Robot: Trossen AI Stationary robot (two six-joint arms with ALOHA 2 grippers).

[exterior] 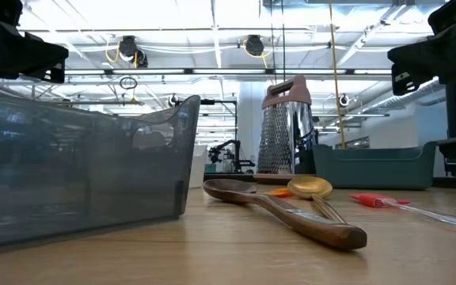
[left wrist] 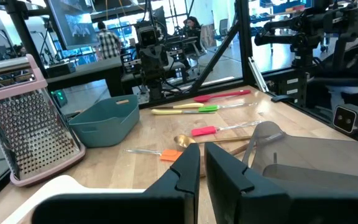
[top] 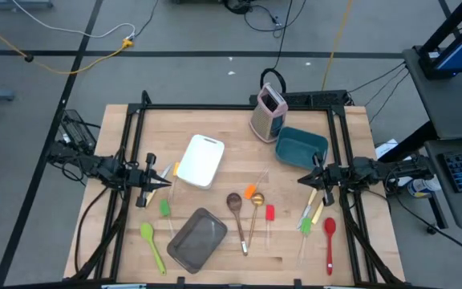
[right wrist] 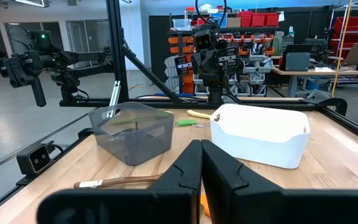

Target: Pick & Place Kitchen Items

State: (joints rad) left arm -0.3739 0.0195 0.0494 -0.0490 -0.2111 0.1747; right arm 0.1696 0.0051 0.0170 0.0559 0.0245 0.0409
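Note:
The kitchen items lie flat on the wooden table. A wooden spoon (top: 236, 207), a gold spoon (top: 256, 207), an orange spatula (top: 252, 192) and a red spatula (top: 269, 214) are near the middle. A yellow-handled knife (top: 318, 211), a small green spatula (top: 305, 226) and a red spoon (top: 329, 239) lie at the right. A green spatula and a lime-green spoon lie at the left. My left gripper (top: 167, 183) hovers level above the left side, shut and holding nothing. My right gripper (top: 301, 178) hovers level above the right side, shut and holding nothing.
A white tray (top: 200, 160) sits left of centre and a grey pan (top: 197, 239) at the near edge. A teal bin (top: 301, 147) and an upright grater (top: 268, 112) stand at the far right. Black frame rails run along the table's sides.

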